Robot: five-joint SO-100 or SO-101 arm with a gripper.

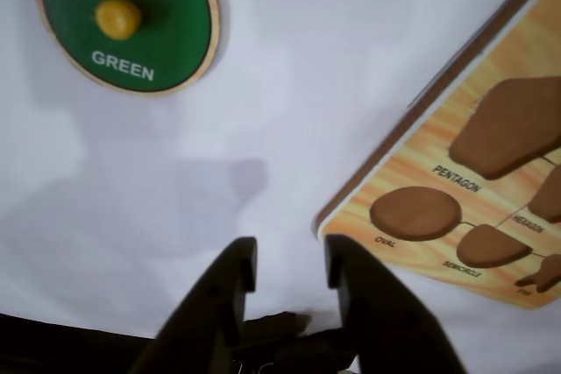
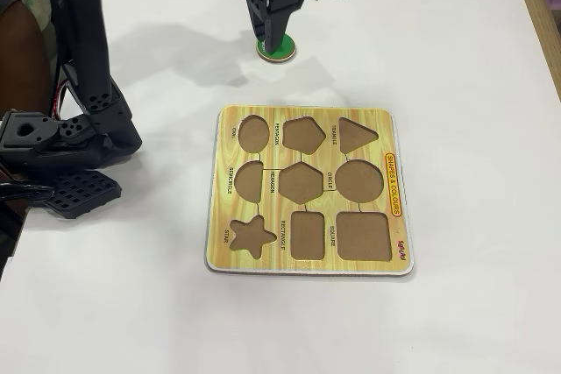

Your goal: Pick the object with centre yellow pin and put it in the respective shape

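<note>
The green disc (image 1: 126,21) lies flat on the white counter (image 1: 289,85), pale-rimmed, lettered GREEN, with a small yellow knob (image 1: 117,18) at its centre; in the wrist view it sits ahead of the end effector (image 1: 291,263) and to its left, well clear of the fingertips; in the fixed view the disc (image 2: 277,51) is partly hidden below the end effector. The round brown cutout (image 2: 360,180), labelled CIRCLE, lies empty in the yellow wood-grain board, well apart from the end effector.

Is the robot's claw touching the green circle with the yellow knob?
Apart. In the wrist view, bare white table lies between the open gripper and the green disc. The fixed view overlaps them, so it cannot settle it.
</note>
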